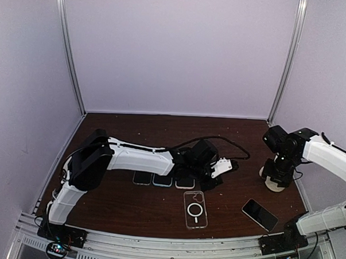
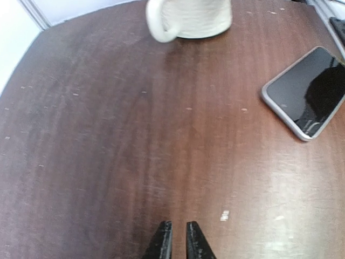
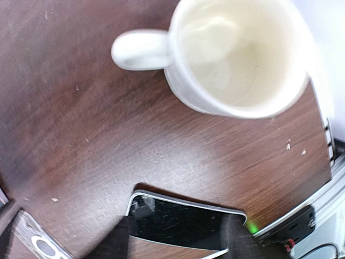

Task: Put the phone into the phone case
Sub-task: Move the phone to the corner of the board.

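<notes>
Top external view: the phone [image 1: 259,214] lies screen-up at the lower right of the table [image 1: 129,208], tilted on a diagonal. The clear phone case [image 1: 195,209] lies flat at lower centre, apart from the phone. The right gripper [image 1: 274,170] hangs at the right, over a white mug [image 1: 272,184]. The left gripper [image 1: 231,165] reaches across the middle, above a row of three flat dark items [image 1: 163,180].

Left wrist view: the left gripper [image 2: 179,243] shows at the bottom edge with its fingers almost together and nothing between them. The phone [image 2: 306,93] sits at the right edge, the mug [image 2: 188,19] at the top.

Right wrist view: the right gripper [image 3: 178,240] has its fingers [image 3: 116,240] spread apart at the bottom of the frame, blurred, with the phone [image 3: 183,220] showing between them lower down. The mug [image 3: 237,54] fills the upper right, and a corner of the phone case [image 3: 38,242] peeks in at lower left.

The step in hand is probably picking up the phone with the right claw. Turn the wrist so the fingers close across the phone's narrow width. Take it near one end, leaving the other free to tuck into the case first. Keep clear of the mug on the way down.
</notes>
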